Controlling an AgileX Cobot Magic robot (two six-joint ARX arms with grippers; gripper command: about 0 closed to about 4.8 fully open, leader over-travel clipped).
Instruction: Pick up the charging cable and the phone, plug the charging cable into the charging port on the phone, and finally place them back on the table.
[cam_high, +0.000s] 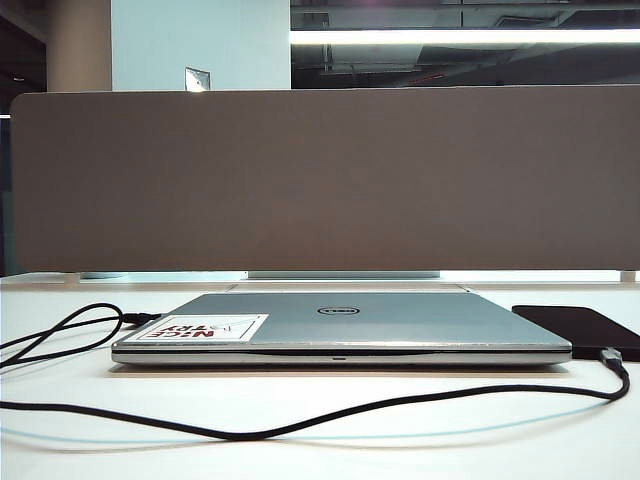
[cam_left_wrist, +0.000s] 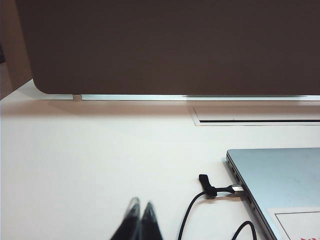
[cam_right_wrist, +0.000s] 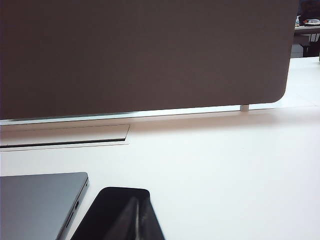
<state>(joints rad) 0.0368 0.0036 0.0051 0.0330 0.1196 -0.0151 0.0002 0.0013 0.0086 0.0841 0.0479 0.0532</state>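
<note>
With its plug seated, the charging cable (cam_high: 300, 425) crosses the worktop (cam_high: 420, 440) to the phone (cam_high: 580, 325) at right; left claw (cam_left_wrist: 140, 212) and right claw (cam_right_wrist: 137, 215) rest pressed together, empty.

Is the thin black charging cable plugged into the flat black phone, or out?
Plugged in: the thin black charging cable ends in a plug seated against the near edge of the flat black phone, which lies flat on the white table.

Left gripper (cam_left_wrist: 140, 215) sat low in its wrist view, fingertips pressed together, nothing between them. Right gripper (cam_right_wrist: 139, 215) likewise closed and empty. Neither arm appeared in the exterior view
</note>
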